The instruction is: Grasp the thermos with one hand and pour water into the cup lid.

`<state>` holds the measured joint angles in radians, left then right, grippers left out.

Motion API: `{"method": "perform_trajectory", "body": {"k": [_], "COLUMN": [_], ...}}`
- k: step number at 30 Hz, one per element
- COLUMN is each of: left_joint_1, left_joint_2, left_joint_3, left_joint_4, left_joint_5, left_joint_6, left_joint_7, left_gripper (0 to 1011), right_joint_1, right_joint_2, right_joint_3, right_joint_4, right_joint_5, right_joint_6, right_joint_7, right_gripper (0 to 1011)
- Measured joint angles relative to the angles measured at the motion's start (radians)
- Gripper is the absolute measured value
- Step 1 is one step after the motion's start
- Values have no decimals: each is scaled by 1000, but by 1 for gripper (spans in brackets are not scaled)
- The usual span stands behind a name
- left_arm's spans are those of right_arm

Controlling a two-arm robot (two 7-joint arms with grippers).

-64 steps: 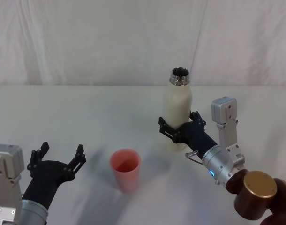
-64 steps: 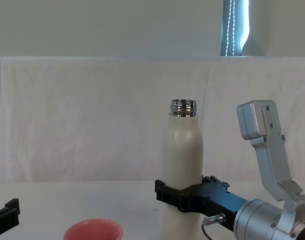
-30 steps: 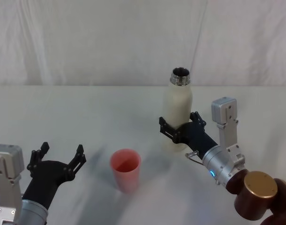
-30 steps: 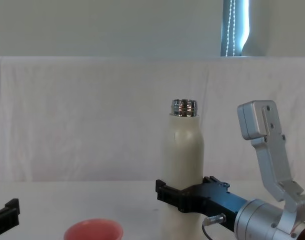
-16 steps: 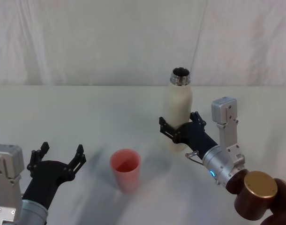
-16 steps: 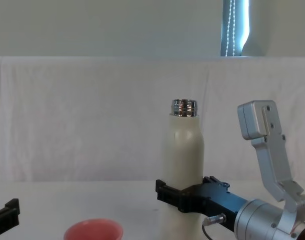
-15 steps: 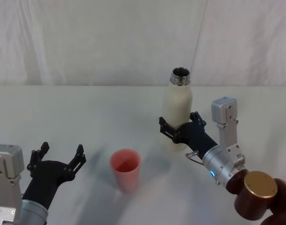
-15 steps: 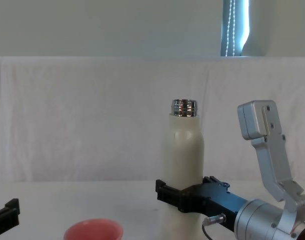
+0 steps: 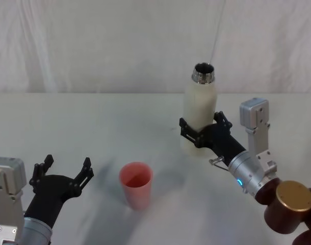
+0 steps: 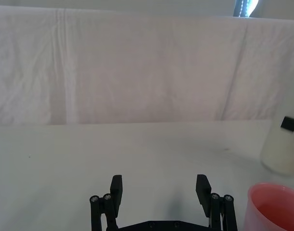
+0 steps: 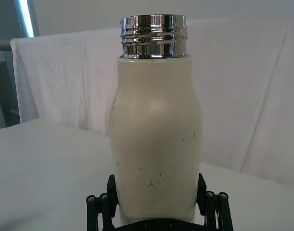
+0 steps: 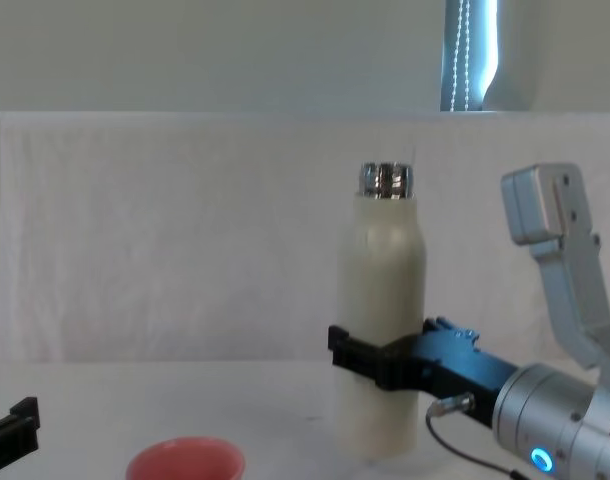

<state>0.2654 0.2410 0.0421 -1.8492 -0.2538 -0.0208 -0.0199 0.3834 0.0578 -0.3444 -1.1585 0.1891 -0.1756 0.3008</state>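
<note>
Thermos (image 9: 199,115) now higher, clamped in right hand (image 9: 202,133); left hand (image 9: 63,172) spread

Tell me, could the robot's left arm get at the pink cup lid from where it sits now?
Probably yes. The left gripper is open, low on the table, and the cup lid stands just to its right with bare table between them.

White table (image 9: 94,122); white draped backdrop (image 9: 94,46)
</note>
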Motion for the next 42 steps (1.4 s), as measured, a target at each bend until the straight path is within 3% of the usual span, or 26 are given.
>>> {"method": "perform_trajectory", "body": {"k": [8, 14, 28, 42], "left_joint_1": [0, 0, 0, 0], "left_joint_2": [0, 0, 0, 0], "left_joint_3": [0, 0, 0, 0], "left_joint_4": [0, 0, 0, 0], "left_joint_5": [0, 0, 0, 0], "left_joint_6": [0, 0, 0, 0], "left_joint_7": [0, 0, 0, 0], "left_gripper": [1001, 1001, 1001, 1001], "right_joint_1": [-6, -14, -58, -106], "right_joint_2": [41, 92, 169, 215], "right_joint_3": [-6, -10, -3, -23], "right_joint_4": [-77, -140, -232, -323], "right_joint_5": [-23, -38, -36, -125], "right_joint_6": [25, 52, 130, 129], "right_joint_7": [8, 32, 48, 4], "right_gripper": [950, 950, 951, 950]}}
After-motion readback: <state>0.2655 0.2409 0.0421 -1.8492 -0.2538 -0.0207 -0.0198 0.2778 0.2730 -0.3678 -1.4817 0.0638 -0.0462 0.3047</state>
